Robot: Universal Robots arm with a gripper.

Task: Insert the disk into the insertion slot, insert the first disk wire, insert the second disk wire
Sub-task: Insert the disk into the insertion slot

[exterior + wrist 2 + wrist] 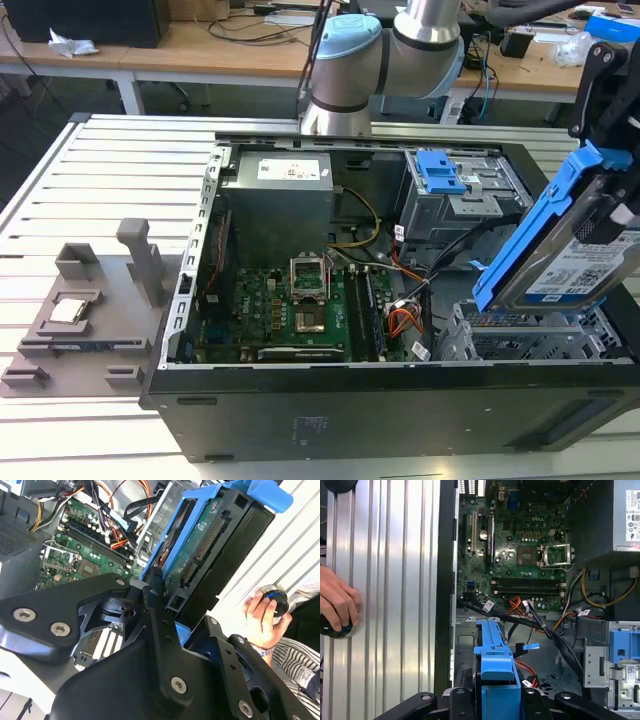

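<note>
Seen in the exterior view, the open computer case (300,410) lay on its side on a slatted table (100,180). A white label sat on the power supply (275,195) at the case's back, and a white-and-blue one on the disk (575,255). I could not read the print on either. A green motherboard (290,310) covered the case's floor, and a tall bay (470,195) with a blue latch (440,172) stood inside beside it. A grey fixture (80,320) rested outside the case, on the exterior view's left. The claw (615,195) held the disk tilted just above the insertion slot (520,342) in the case's corner, not in it.

In the second wrist view the disk's green circuit side showed. Outside the case, a hand (260,617) with a striped sleeve (295,660) covered a round knob (274,599).

In the first wrist view the claw's black fingers (462,700) were clamped on both sides of the disk's blue carrier. Orange cables (517,602) lay in the case beyond.
</note>
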